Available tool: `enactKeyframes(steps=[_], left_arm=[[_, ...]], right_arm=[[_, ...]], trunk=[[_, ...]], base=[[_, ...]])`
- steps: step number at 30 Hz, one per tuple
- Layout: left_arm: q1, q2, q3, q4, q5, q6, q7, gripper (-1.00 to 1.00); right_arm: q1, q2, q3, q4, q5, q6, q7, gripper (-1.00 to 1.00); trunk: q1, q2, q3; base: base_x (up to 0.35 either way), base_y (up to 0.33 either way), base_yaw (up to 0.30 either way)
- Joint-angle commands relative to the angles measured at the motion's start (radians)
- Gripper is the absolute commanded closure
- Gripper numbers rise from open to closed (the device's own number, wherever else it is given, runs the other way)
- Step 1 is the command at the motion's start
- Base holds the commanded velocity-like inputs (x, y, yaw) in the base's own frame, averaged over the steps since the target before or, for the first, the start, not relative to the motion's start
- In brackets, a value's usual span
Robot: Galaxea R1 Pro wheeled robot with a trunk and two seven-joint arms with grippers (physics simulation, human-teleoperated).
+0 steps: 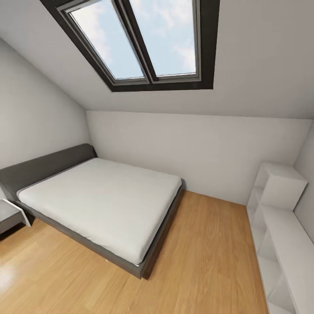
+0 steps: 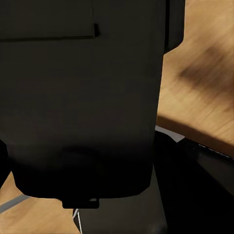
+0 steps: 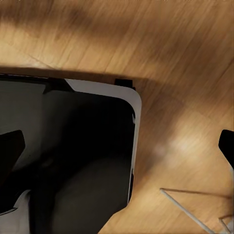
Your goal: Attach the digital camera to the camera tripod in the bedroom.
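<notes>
- in the bedroom, head view: low grey bed point(image 1: 100, 205) w/ pale mattress sits against left wall, dark headboard point(image 1: 43, 168) at its left end
- dark-framed skylight point(image 1: 139, 41) in sloped ceiling above bed, sky + clouds thru two panes
- light wood plank floor point(image 1: 205, 257) around bed foot and to the right
- white open shelf unit point(image 1: 279, 231) along right wall; edge of white nightstand point(image 1: 11, 216) at far left beside headboard
- left wrist view: big dark boxy body point(image 2: 80, 97) very close to lens, blocks most of frame; wood floor point(image 2: 204, 73) past it; can't tell what the dark body is, fingers not made out, so left gripper state can't tell
- right wrist view: dark fingertips point(image 3: 10, 146) at both frame edges, wide apart w/ nothing between, right gripper point(image 3: 119, 146) spread open over floor
- below it dark rounded panel w/ pale rim point(image 3: 136, 105), looks like robot's own base; thin pale lines point(image 3: 185, 207) on floor nearby, unclear what
</notes>
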Motion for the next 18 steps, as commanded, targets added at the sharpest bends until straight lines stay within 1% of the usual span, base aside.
enactKeyframes(steps=[1, 9, 15, 18], left_arm=[[0.000, 0.000, -0.009, -0.001, 0.006, -0.001, 0.004, 1.00], [0.000, -0.001, -0.005, 0.000, 0.013, 0.000, 0.004, 1.00], [0.000, -0.018, -0.001, 0.002, 0.017, 0.004, 0.004, 1.00], [0.000, -0.021, 0.000, 0.003, 0.019, 0.006, 0.004, 1.00]], right_arm=[[-0.001, -0.001, -0.008, 0.002, 0.008, -0.005, 0.002, -1.00], [-0.001, -0.001, -0.007, 0.002, 0.009, -0.006, 0.002, -1.00], [-0.001, -0.001, -0.007, 0.002, 0.009, -0.006, 0.002, -1.00], [-0.001, -0.001, -0.007, 0.002, 0.009, -0.005, 0.002, -1.00]], trunk=[[0.000, -0.001, 0.000], [0.000, -0.001, 0.000], [0.000, -0.001, 0.000], [0.000, -0.001, 0.000]], base=[[0.000, 0.000, 0.009], [0.000, 0.000, 0.004], [0.000, 0.000, 0.000], [0.000, 0.000, 0.000]])
